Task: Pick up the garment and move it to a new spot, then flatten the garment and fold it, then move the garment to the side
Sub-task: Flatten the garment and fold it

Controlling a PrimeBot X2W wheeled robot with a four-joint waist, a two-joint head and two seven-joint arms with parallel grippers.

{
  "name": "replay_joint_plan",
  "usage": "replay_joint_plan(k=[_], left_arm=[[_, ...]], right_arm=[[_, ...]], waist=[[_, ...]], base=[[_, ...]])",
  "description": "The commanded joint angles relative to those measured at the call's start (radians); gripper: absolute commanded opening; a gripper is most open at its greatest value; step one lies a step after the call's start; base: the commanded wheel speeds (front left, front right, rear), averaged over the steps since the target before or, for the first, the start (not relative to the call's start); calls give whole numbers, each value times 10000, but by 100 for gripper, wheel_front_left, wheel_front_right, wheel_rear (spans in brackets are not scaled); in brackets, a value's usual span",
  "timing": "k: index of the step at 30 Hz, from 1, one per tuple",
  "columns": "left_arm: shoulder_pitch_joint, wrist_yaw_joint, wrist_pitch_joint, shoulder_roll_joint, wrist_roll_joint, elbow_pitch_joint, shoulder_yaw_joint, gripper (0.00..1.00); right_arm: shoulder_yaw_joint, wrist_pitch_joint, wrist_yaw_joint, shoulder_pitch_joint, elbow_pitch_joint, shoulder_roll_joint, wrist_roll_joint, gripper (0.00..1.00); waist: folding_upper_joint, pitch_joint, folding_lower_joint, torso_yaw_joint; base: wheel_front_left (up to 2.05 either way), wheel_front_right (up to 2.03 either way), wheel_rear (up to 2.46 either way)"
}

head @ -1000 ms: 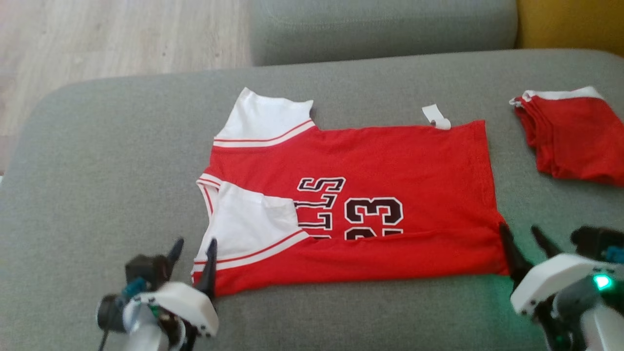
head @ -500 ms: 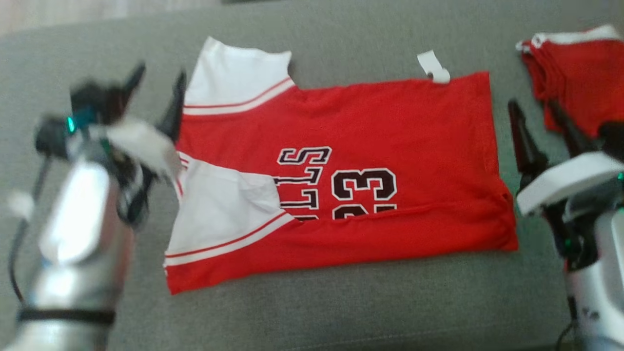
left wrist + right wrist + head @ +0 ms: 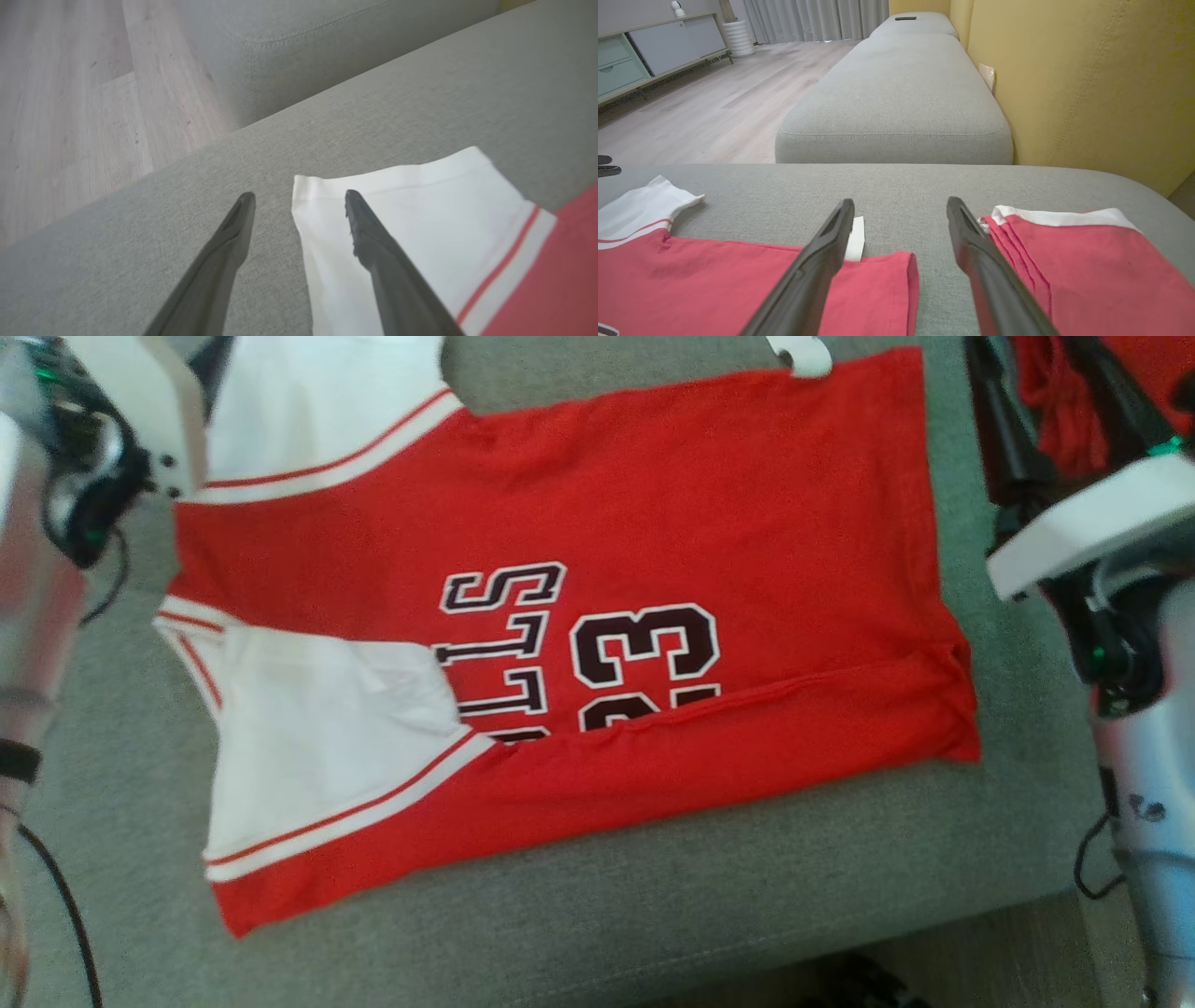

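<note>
I see the red basketball jersey (image 3: 579, 504) lying flat on the grey sofa cushion (image 3: 653, 915), its near edge folded up over the number 23. My left claw (image 3: 299, 195) stands wide and empty at the far left white sleeve (image 3: 420, 205), one finger (image 3: 373, 242) over its corner, the other over bare cushion. My right claw (image 3: 900, 200) is wide and empty too, at the jersey's far right corner by the white tag (image 3: 855, 238), between the jersey and a folded red garment (image 3: 1073, 261) on the right
</note>
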Motion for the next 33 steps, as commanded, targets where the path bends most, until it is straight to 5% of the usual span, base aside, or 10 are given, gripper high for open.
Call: replay_joint_plan(k=[1, 19, 20, 21, 22, 33], left_arm=[[-508, 15, 17, 550, -40, -180, 228, 100], [-1878, 14, 23, 864, -1498, 1733, -1708, 100], [-1876, 14, 93, 812, -1646, 1683, -1849, 88], [-1866, 14, 153, 783, -1815, 1613, -1988, 35], [-1850, 14, 175, 758, -1992, 1528, -2116, 0], [-1738, 14, -1771, 384, -2926, 632, -3144, 0]], right_arm=[[180, -36, -9, -152, -355, -128, 83, 100], [808, -125, -9, -773, -376, -418, 326, 100], [787, -121, -9, -775, -355, -444, 319, 100], [765, -113, -9, -780, -327, -466, 311, 100], [738, -100, -9, -786, -287, -493, 299, 100], [1056, 222, -9, -902, 767, -1379, -67, 100]], waist=[[0, 290, -4, -307], [0, 944, -4, -716], [0, 932, -4, -673], [0, 909, -4, -628], [0, 871, -4, -570], [0, -82, -4, 597]], base=[[0, 0, 0], [0, 0, 0], [0, 0, 0], [0, 0, 0], [0, 0, 0], [0, 0, 0]])
